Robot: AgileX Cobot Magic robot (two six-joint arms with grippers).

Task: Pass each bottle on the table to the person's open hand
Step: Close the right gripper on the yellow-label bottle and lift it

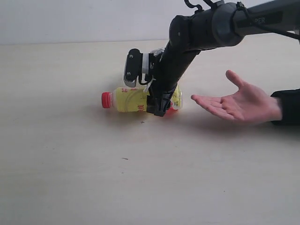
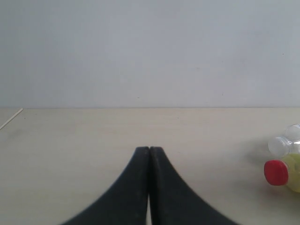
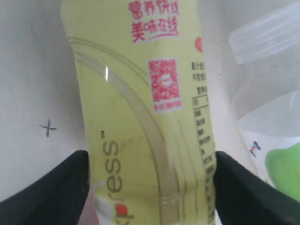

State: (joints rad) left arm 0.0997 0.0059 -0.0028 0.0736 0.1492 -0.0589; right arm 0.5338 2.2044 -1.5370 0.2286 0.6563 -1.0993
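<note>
The yellow bottle (image 1: 129, 100) with a red cap (image 1: 107, 99) lies on its side on the table (image 1: 70, 178). My right gripper (image 1: 157, 110) reaches down over its body; in the right wrist view the fingers (image 3: 51, 187) press both sides of the yellow bottle (image 3: 140, 117). The clear green-apple bottle (image 3: 276, 159) lies right beside it, mostly hidden by the arm in the exterior view. The person's open hand (image 1: 239, 104) waits palm up to the right. My left gripper (image 2: 149, 149) is shut and empty, well above the table, with the red cap (image 2: 275, 172) off to its side.
A clear cap (image 2: 283, 143) of the green-apple bottle shows behind the red cap. The white bottle and the Coca-Cola bottle are out of view. A black sleeve cuff (image 1: 288, 107) sits at the right edge. A small dark cross mark (image 3: 47, 127) is on the table.
</note>
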